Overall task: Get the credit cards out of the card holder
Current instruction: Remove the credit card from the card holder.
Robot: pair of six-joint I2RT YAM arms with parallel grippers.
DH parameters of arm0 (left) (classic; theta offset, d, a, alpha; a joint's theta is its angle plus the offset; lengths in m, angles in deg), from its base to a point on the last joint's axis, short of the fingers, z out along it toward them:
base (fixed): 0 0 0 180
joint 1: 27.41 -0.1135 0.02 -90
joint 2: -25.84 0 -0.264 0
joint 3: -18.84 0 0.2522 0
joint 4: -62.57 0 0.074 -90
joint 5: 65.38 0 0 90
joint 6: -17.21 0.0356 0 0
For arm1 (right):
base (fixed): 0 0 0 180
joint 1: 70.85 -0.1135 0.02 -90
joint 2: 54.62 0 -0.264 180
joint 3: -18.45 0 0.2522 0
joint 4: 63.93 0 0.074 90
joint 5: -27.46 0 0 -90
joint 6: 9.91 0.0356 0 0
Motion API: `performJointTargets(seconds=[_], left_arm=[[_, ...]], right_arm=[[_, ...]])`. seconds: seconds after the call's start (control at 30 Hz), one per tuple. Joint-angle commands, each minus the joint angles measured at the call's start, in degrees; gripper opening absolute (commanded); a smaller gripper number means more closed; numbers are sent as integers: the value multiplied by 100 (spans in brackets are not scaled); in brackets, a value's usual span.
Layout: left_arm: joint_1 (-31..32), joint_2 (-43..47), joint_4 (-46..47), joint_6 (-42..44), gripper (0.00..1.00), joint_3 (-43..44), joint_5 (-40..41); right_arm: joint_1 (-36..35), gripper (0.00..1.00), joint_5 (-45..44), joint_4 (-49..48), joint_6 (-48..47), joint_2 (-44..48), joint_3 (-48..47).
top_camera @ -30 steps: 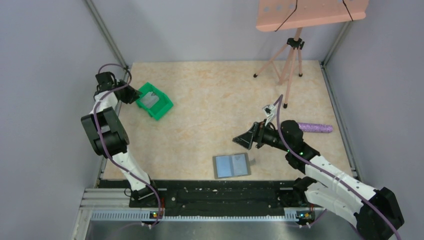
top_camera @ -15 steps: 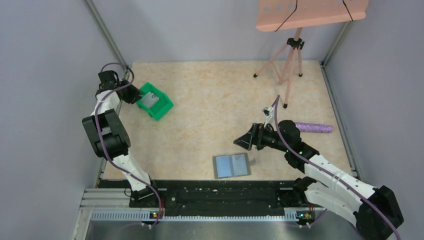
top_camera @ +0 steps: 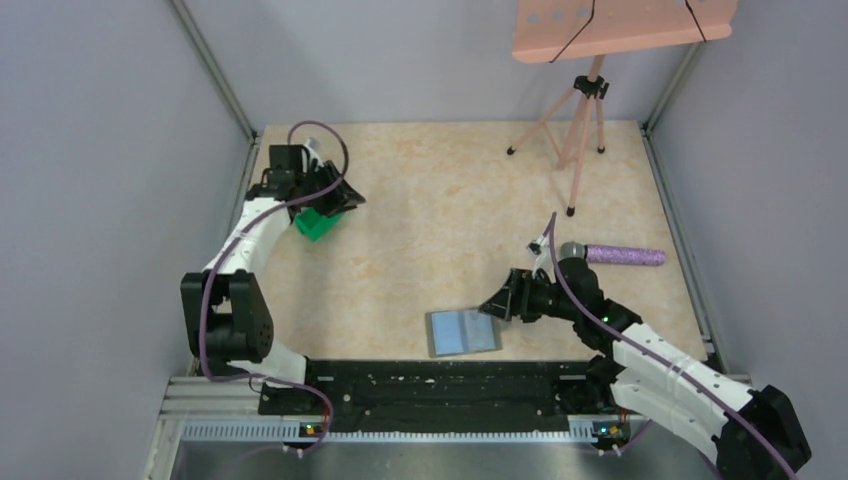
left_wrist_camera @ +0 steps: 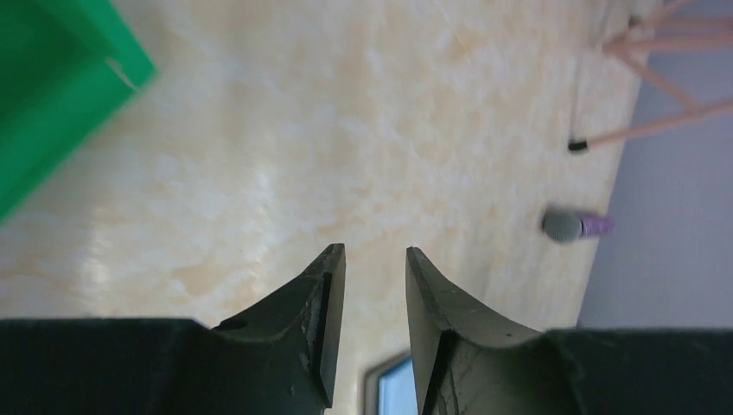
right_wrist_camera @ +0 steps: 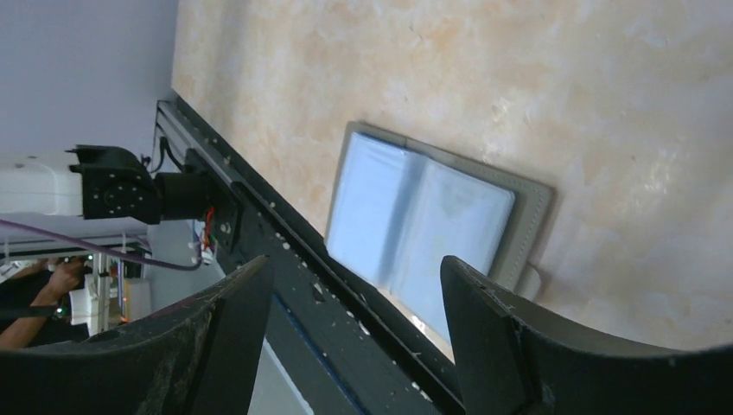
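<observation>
One beige surface [top_camera: 440, 200] under everything. Green bin [top_camera: 312, 224] far left, half hidden. Card holder [top_camera: 463, 332] open and flat near front edge, blue-grey inside up. Left claw [left_wrist_camera: 373, 251] above bin, fingers narrowly parted, nothing gripped. Right claw [right_wrist_camera: 354, 259] close over holder's right end, spread wide, empty.

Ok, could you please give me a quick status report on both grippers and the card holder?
Left gripper narrowly open, empty, by green bin. Right gripper open, empty, over card holder, which lies open flat. Nothing in the way.
</observation>
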Motion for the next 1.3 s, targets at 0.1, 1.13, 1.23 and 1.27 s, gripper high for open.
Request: performJointTargets(seconds=[0.1, 1.13, 1.23, 1.27], left_arm=[[1527, 1235, 853, -366, 37, -1505, -571], [4483, 514, 4092, -1610, 21, -4591, -173], [4510, 431, 4248, -1633, 21, -4701, -182], [4515, 420, 4285, -1652, 21, -4722, -186]], right_arm=[[35, 68, 44, 82, -4, 29, 322], [18, 52, 165, -1160, 230, -1292, 766], [15, 47, 450, -1571, 372, -1383, 896], [14, 46, 555, -1666, 408, -1426, 895]])
